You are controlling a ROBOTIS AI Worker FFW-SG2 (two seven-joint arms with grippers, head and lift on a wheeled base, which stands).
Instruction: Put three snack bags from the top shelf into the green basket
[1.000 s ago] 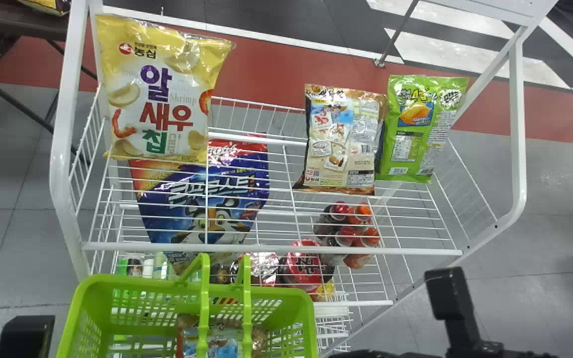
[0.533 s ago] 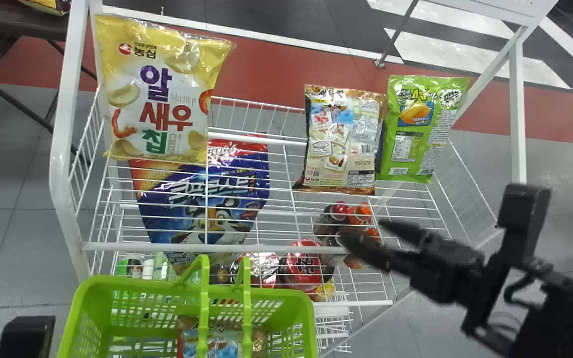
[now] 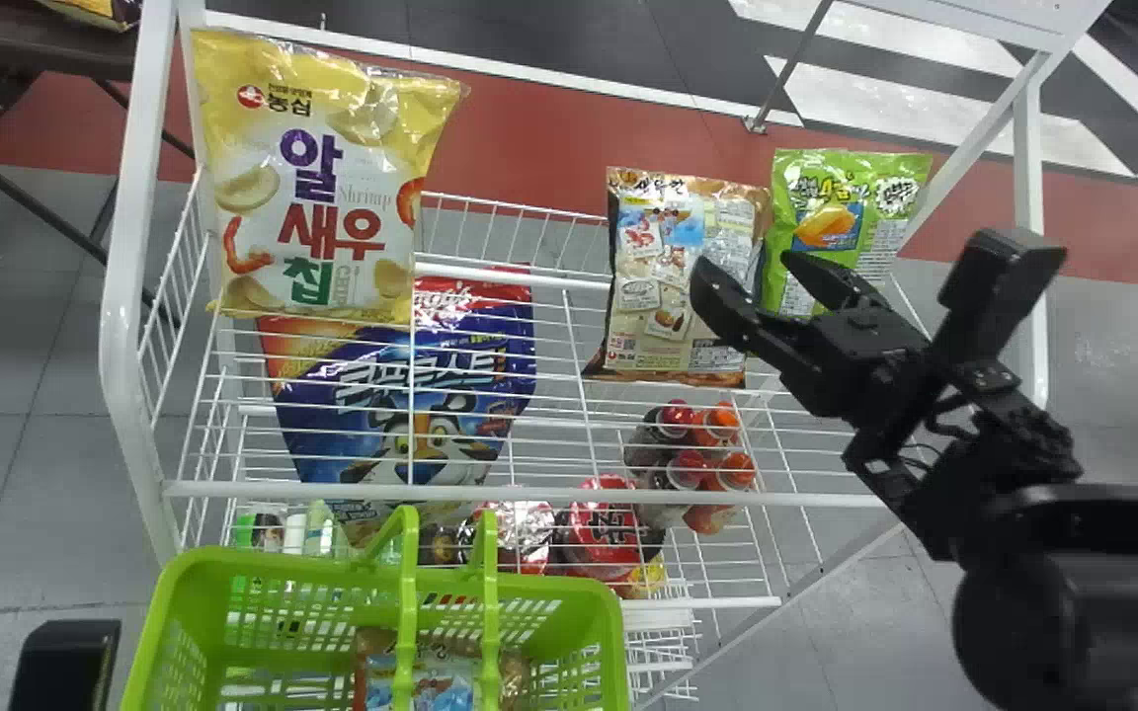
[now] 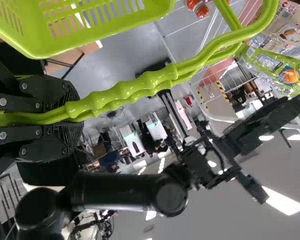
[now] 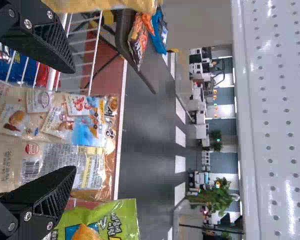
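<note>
Left gripper [image 3: 65,664] waits at the near left, closed round the handles [image 3: 406,583] of the green basket [image 3: 616,632]. Inside the basket lies a brown snack bag [image 3: 443,681]. Beyond it, beneath the wires of the top shelf [image 3: 529,493], sit a blue bag [image 3: 371,395], a red cup [image 3: 601,533] and capped bottles [image 3: 688,469]. The right gripper [image 3: 744,269] hangs over the top shelf, spread wide, with a tan snack bag [image 3: 640,326] behind its fingers. Just beside that bag lies a green snack bag [image 3: 811,212]; well apart, leftward, a yellow snack bag [image 3: 317,188].
</note>
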